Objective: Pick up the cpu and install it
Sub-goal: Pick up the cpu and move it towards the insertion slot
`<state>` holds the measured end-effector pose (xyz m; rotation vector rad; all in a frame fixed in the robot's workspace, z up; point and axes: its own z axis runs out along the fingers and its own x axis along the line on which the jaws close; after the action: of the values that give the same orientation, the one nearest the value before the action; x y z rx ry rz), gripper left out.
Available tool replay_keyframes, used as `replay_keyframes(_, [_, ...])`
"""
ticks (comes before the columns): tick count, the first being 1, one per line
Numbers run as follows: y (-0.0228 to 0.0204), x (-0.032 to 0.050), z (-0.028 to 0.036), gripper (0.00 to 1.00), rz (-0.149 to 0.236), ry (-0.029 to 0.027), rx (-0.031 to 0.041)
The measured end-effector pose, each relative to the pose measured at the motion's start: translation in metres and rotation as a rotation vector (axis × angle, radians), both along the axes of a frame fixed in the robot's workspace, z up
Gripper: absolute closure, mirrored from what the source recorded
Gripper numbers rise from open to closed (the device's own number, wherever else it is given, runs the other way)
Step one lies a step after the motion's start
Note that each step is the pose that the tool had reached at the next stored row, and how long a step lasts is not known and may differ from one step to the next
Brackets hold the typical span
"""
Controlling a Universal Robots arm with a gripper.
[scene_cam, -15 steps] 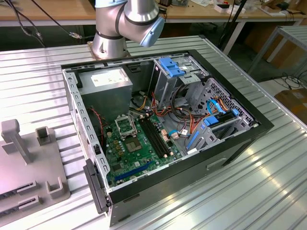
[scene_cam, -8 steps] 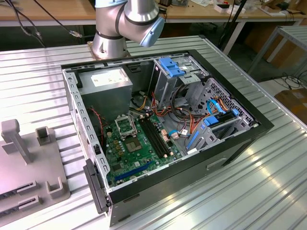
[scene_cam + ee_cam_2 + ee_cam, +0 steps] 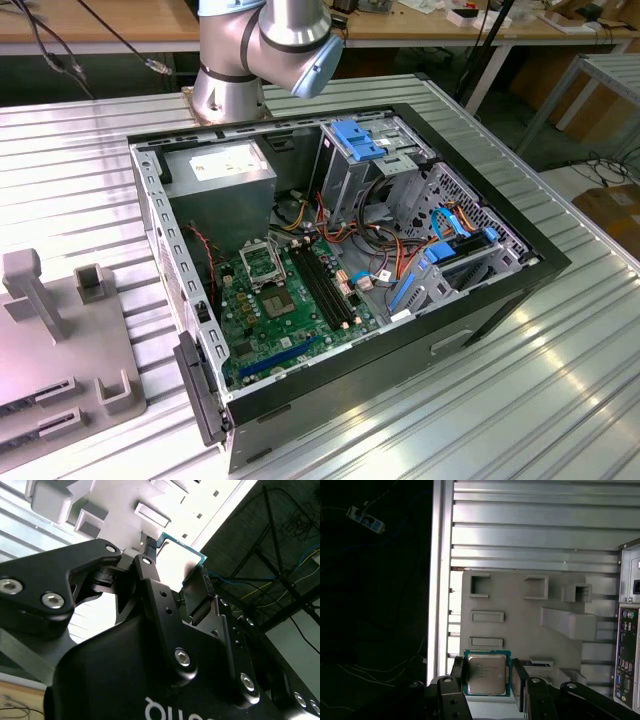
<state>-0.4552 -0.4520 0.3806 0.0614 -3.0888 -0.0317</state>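
Surface [image 3: 560, 400]: ribbed metal, carrying the case and the tray in the exterior view.
Computer case [image 3: 540, 262]: lies open on its side, with the arm [image 3: 265, 40] rising behind it.
Fixture tray [image 3: 520, 630]: a grey moulded plate with pockets, at the exterior view's left, well apart from the case's board.
Green board [image 3: 300, 320]: sits in the case floor, with the black-framed socket [image 3: 262, 262] near its far end.
Claw [image 3: 487, 680]: clamped on the cpu, with one black finger [image 3: 457, 672] against each of two opposite edges.
Cpu [image 3: 486, 674]: held in the claw over the near edge of the fixture tray, metal top facing the first wrist view. It has lifted clear.
Handling: likely light, stiff and flat, with a slick metal lid and a delicate underside. The thin side edges are the safe hold, and it should be kept level.
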Motion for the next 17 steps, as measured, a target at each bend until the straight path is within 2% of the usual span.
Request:
replay_keyframes(11, [0.0000, 0.0000, 0.0113, 0.53, 0.000, 0.0005, 0.0000])
replay_keyframes(17, [0.0000, 0.0001, 0.0121, 0.53, 0.000, 0.0007, 0.0001])
